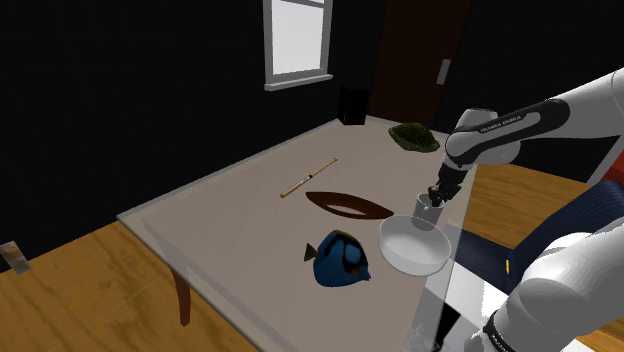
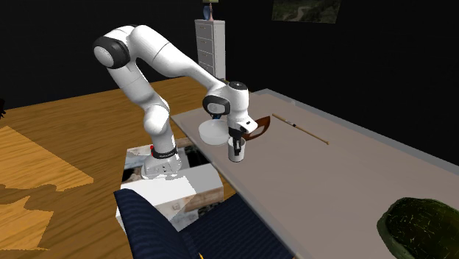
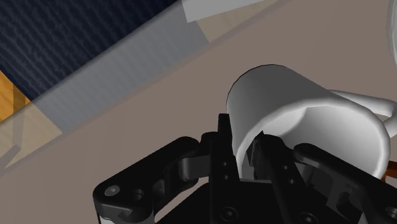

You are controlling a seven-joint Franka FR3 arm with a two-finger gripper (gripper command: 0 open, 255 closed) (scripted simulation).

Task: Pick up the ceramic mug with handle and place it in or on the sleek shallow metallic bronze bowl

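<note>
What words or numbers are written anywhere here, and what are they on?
"FRANKA EMIKA": small white letters on the dark band of the robot arm, seen in the shoulder view.
No other words, numbers or signs to read; the mug is plain.

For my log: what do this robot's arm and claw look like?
The arm has smooth, rounded white links with dark joint bands; one dark band near the wrist carries small white lettering. The claw is all black, two blocky fingers on a body with visible screw heads.
</note>
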